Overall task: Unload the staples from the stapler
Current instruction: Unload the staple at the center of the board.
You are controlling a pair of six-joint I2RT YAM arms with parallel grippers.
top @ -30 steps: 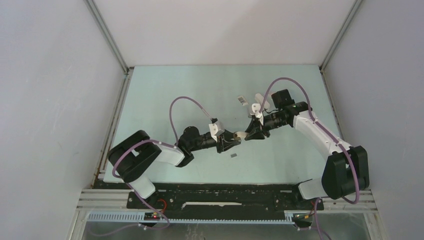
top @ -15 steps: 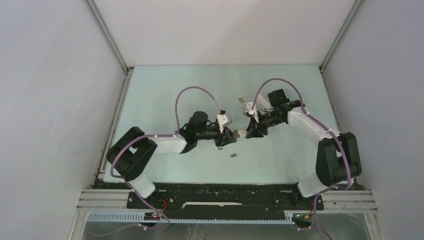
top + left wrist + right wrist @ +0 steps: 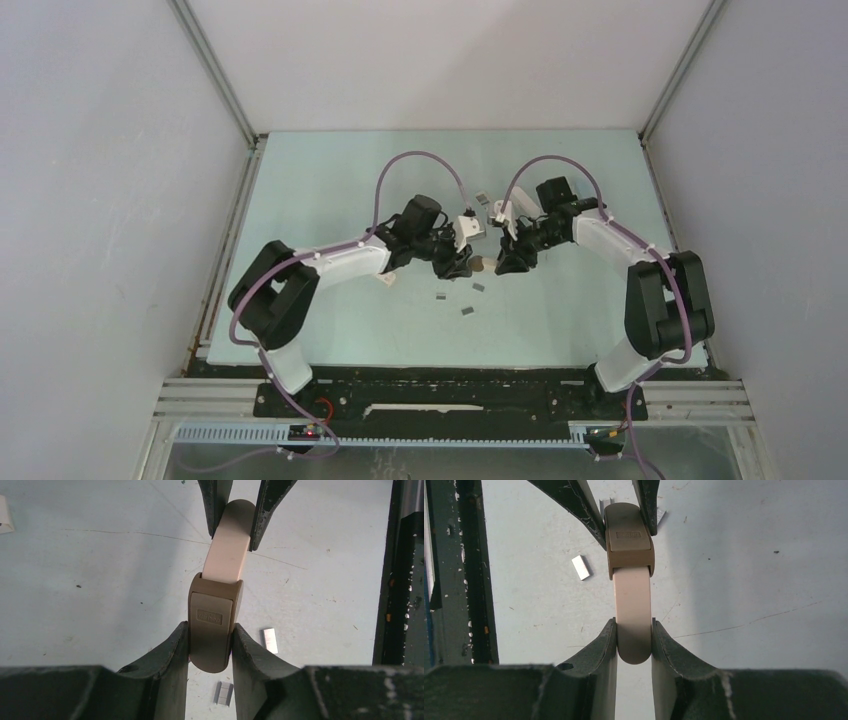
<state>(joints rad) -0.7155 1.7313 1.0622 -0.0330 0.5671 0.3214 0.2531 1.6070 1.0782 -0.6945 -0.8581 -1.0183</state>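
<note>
Two-ended clamp on the stapler (image 3: 225,565): we see the left gripper (image 3: 210,642) squeezing its brown end, the right gripper (image 3: 634,637) its pale end; long axis nine-to-three, staples (image 3: 467,311) at six o'clock.

Stapler (image 3: 481,266) tiny, mostly hid, top view.
</note>
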